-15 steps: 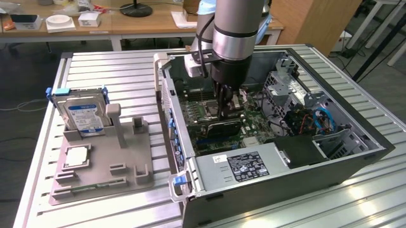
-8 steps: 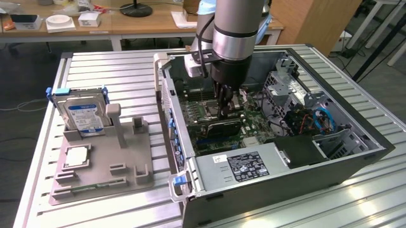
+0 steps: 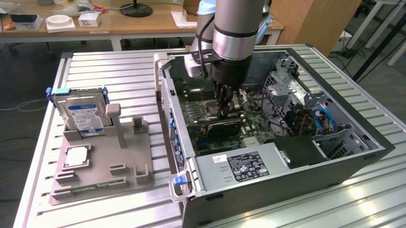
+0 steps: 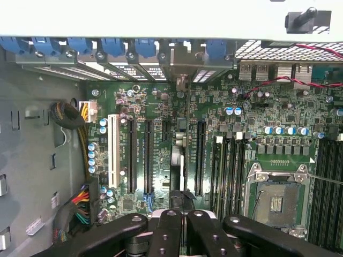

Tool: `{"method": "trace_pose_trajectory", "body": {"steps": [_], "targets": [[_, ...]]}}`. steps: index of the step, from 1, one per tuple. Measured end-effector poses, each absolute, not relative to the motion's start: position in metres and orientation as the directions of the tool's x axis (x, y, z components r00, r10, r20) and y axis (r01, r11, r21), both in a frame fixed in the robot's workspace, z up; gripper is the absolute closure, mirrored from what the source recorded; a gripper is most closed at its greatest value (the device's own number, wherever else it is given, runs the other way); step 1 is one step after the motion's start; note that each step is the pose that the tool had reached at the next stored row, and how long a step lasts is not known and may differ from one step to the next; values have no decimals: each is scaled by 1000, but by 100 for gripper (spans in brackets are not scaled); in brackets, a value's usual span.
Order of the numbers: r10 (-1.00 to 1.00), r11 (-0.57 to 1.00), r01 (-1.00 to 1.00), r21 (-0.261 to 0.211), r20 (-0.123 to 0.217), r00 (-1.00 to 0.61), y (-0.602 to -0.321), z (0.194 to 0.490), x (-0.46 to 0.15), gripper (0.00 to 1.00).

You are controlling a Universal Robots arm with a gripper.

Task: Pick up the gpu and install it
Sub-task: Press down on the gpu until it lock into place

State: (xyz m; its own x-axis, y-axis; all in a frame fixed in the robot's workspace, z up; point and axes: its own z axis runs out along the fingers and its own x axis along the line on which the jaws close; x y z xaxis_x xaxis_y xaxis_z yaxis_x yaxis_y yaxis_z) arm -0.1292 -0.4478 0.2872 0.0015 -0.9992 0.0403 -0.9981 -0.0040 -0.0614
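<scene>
Slatted metal bench [image 3: 114,66], open PC case [image 3: 355,156] lying on it. Gripper [image 3: 225,111] is hanging inside the case, fingers clenched on nothing — the gpu is sitting edge-down on the motherboard [image 4: 214,123] below. Judging it as the install step. Seating is calling for the card edge square over a long black slot [image 4: 199,155] — no tilt.

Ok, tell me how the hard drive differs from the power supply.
The hard drive stands on edge in the grey holder on the table; the power supply lies inside the computer case. The hard drive's label is blue and white; the power supply's is black. The hard drive looks smaller than the power supply. Both are silvery metal boxes with labels.
</scene>
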Motion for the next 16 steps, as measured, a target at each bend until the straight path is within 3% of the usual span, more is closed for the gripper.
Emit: {"method": "trace_pose_trajectory", "body": {"steps": [16], "targets": [[-1000, -3, -998, -56, 31, 1, -450, 276, -135, 89]]}}
